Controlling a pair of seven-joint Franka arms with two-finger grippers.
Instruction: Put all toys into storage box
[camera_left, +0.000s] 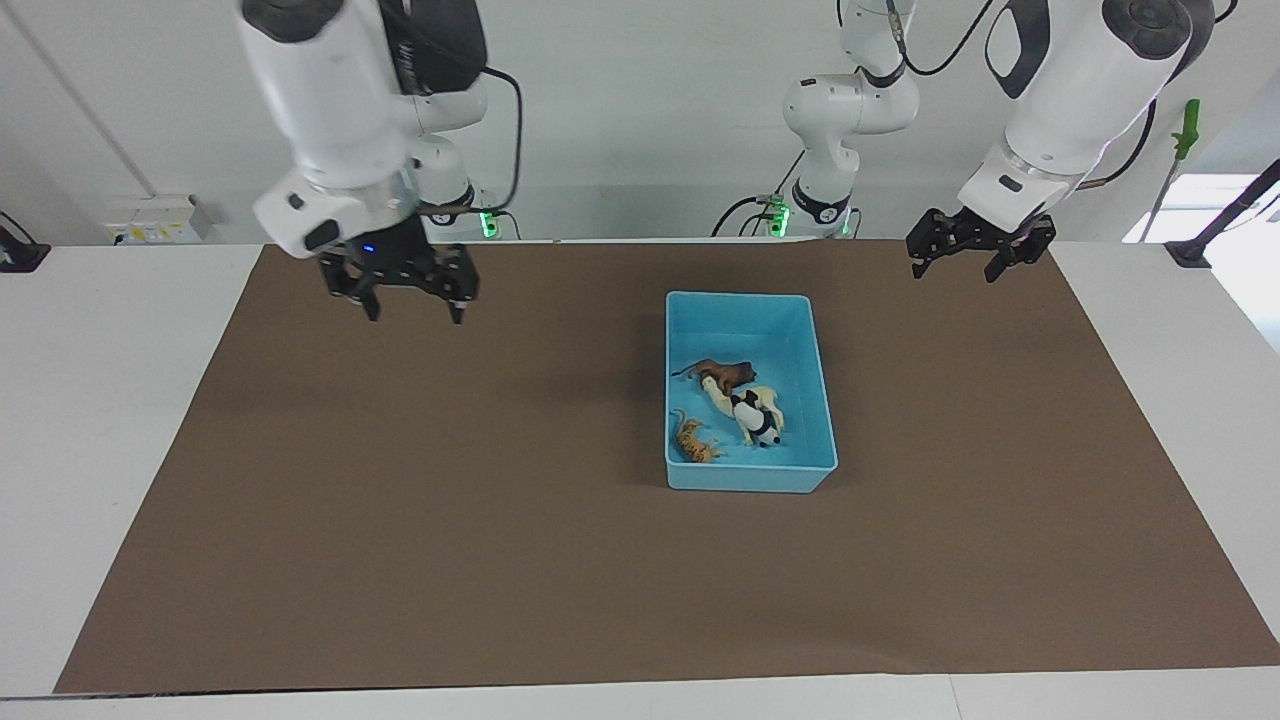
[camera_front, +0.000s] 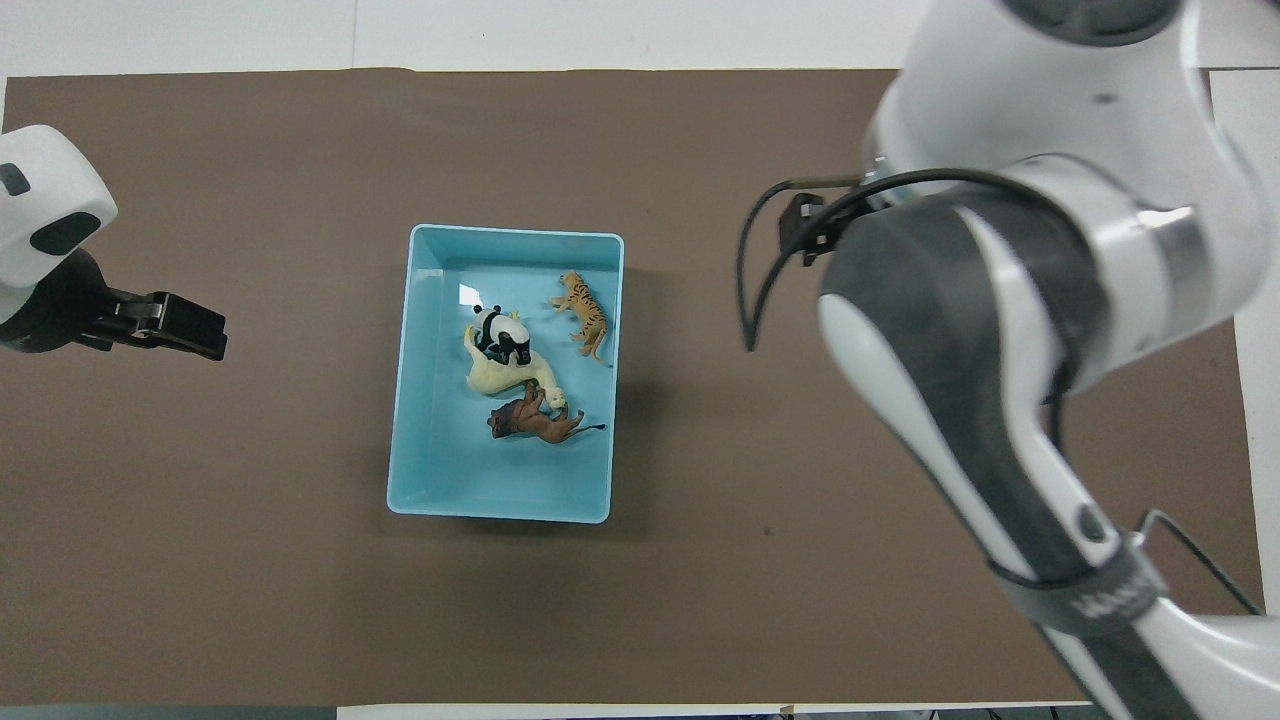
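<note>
A light blue storage box (camera_left: 750, 390) sits on a brown mat (camera_left: 400, 500) covering the table (camera_left: 100, 400). All four toys lie inside it: the lion (camera_left: 727, 374) nearest the robots, the cream llama (camera_left: 745, 400) touching it, the panda (camera_left: 757, 420) resting on the llama, and the tiger (camera_left: 693, 441) alone by the wall toward the right arm's end. Nothing appears left to collect, so the sensible step is to keep both arms clear of the box. The right hand (camera_left: 412, 300) hangs open and empty above the mat, well apart from the box. The left hand (camera_left: 975, 262) waits open and empty over the mat's edge. Nothing blocks either arm.
</note>
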